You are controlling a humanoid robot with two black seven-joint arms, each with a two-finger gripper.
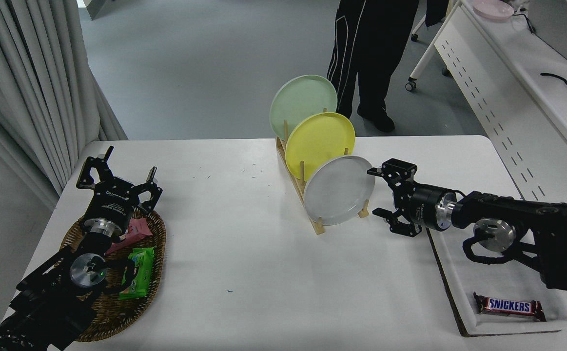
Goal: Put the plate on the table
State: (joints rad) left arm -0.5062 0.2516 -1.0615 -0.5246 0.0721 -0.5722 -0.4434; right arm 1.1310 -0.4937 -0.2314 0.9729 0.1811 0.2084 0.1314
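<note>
The light-grey plate point(339, 190) stands on edge in the front slot of a wooden rack point(318, 225) on the white table point(244, 253). A yellow plate point(320, 141) and a pale green plate point(303, 100) stand behind it. My right gripper point(377, 192) is open, pointing left, with its fingers just to the right of the grey plate's rim, one high and one low. It holds nothing. My left gripper point(117, 170) is open and parked over the wicker basket at the lower left.
A wicker basket point(154, 253) with snack packets sits at the left. A white tray point(463, 302) with a chocolate bar point(509, 306) lies at the right under my right arm. A person point(371, 44) stands beyond the table. A white side desk point(517, 83) is at the far right.
</note>
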